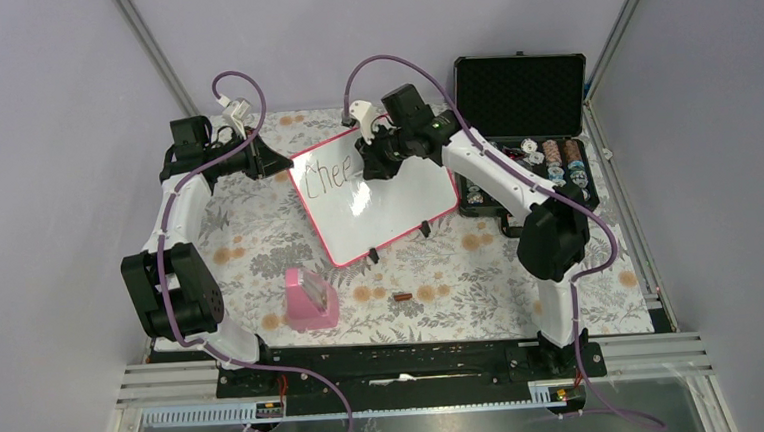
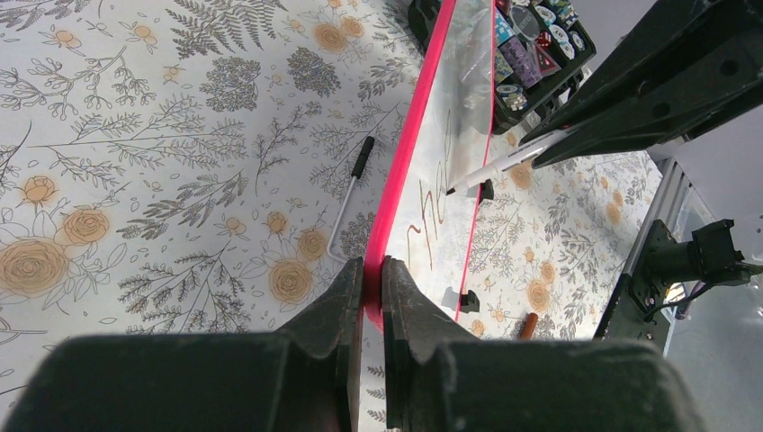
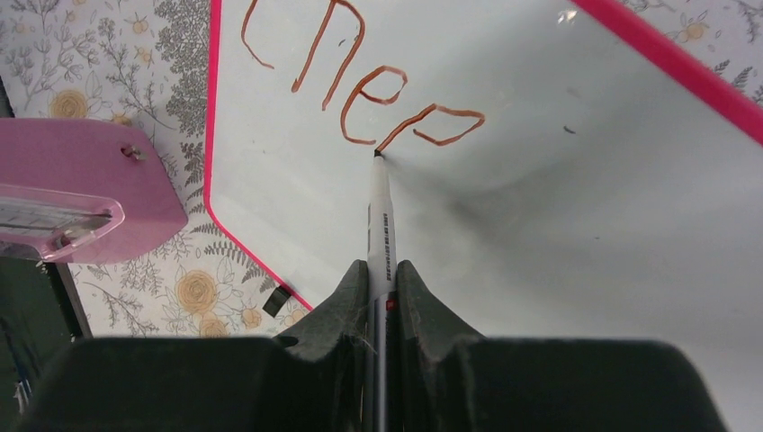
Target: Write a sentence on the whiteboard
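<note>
So right now your right tool (image 3: 385, 274) is pinched tight on the marker (image 3: 381, 211), with the tip touching the whiteboard (image 1: 397, 205) right at the tail of the second "e". The sentence (image 3: 360, 85) only reads "Chee" at this point, so there's plenty left to write. Your left tool (image 2: 372, 270) is closed on the board's pink frame near its far left corner, holding it up at a tilt. The board lies at an angle toward the back of the floral surface (image 1: 249, 234), between the two arms and just beside the black case (image 1: 521, 95). My biggest worry is that thin frame grip. It's one pinch point on a glossy board, so a sideways stroke could probably swivel the board and wreck the line. Press too hard and the marker might slide back through the jaws; go too light and the stroke skips. Also watch the fresh letters, since the tool sweeping low over them could smear them.
</note>
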